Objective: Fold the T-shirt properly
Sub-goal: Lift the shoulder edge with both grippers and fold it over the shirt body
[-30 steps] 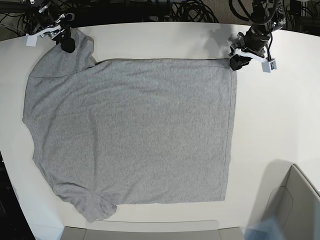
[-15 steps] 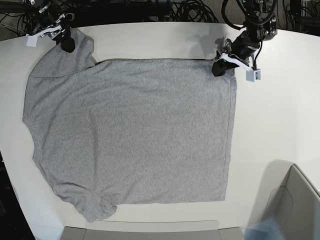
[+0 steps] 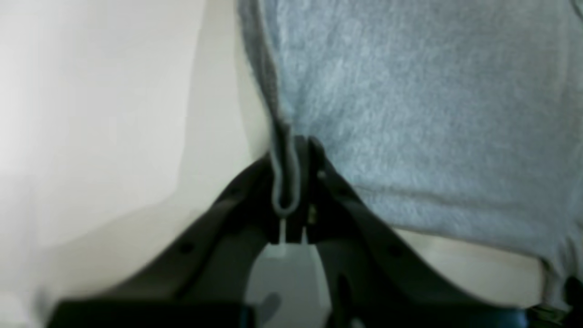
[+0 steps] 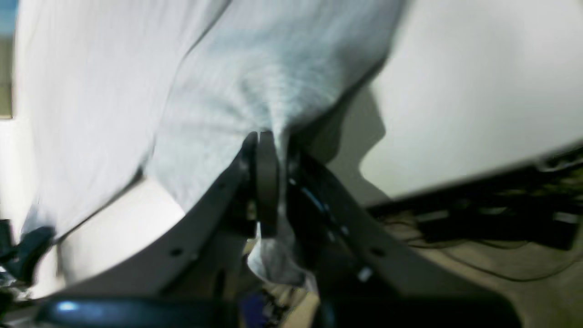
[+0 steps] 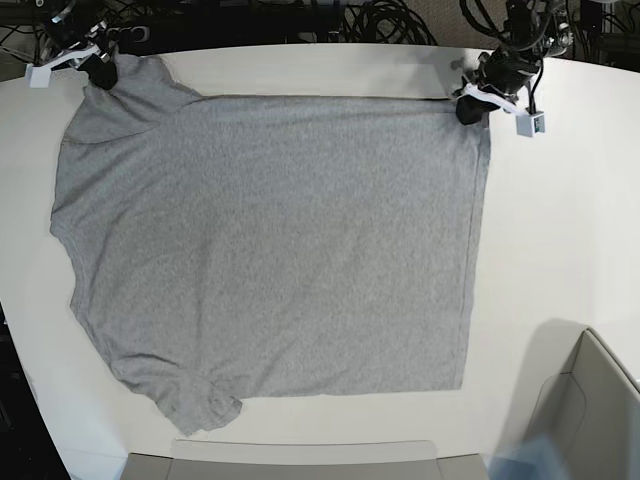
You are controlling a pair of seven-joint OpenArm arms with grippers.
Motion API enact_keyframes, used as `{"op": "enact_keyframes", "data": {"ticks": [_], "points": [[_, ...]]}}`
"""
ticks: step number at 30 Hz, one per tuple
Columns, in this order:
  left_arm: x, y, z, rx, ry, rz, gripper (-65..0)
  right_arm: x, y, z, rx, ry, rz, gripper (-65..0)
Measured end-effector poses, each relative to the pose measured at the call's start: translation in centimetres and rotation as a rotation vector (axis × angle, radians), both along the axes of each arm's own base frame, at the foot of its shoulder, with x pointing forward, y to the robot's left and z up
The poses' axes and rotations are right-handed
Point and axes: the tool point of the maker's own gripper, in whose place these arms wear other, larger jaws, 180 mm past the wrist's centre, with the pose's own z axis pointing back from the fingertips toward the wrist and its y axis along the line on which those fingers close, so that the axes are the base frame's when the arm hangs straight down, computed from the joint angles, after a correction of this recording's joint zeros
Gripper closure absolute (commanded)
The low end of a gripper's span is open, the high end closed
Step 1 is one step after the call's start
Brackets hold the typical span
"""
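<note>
The heather-grey T-shirt [image 5: 270, 240] lies spread flat on the white table [image 5: 560, 220], plain side up. In the base view its hem runs down the right and its sleeves lie at the left. My left gripper [image 5: 470, 108] is shut on the far hem corner. In the left wrist view a fold of T-shirt [image 3: 410, 114] edge is pinched in the left gripper [image 3: 291, 150]. My right gripper [image 5: 100, 72] is shut on the far sleeve. The right wrist view shows the T-shirt [image 4: 255, 77] bunching into the closed right gripper [image 4: 268, 146].
A grey bin [image 5: 590, 410] stands at the near right corner. A flat grey tray [image 5: 300, 462] lies along the near edge. Cables [image 5: 380, 20] pile up behind the table's far edge.
Both grippers have closed on the shirt's far edge and pulled it toward the table's far side. The two shifted apart, stretching the edge straight.
</note>
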Motion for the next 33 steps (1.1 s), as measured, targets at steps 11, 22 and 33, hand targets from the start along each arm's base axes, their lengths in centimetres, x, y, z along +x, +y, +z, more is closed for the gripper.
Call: {"op": "enact_keyframes", "data": {"ticks": [11, 22, 33], "points": [[-1.3, 0.9, 3.3, 0.067, -0.044, -0.017, 0.0, 2.5, 2.0, 5.5, -0.200, -0.102, 0.100, 0.0], [1.4, 0.7, 3.7, 0.031, -0.016, 0.082, 0.0, 6.7, 1.2, 6.4, -0.334, -0.107, 0.172, 0.0], [5.6, 0.0, 5.0, -0.038, -0.024, 0.127, 0.0, 10.3, 0.9, 6.4, -0.509, -0.072, 0.292, 0.0]]}}
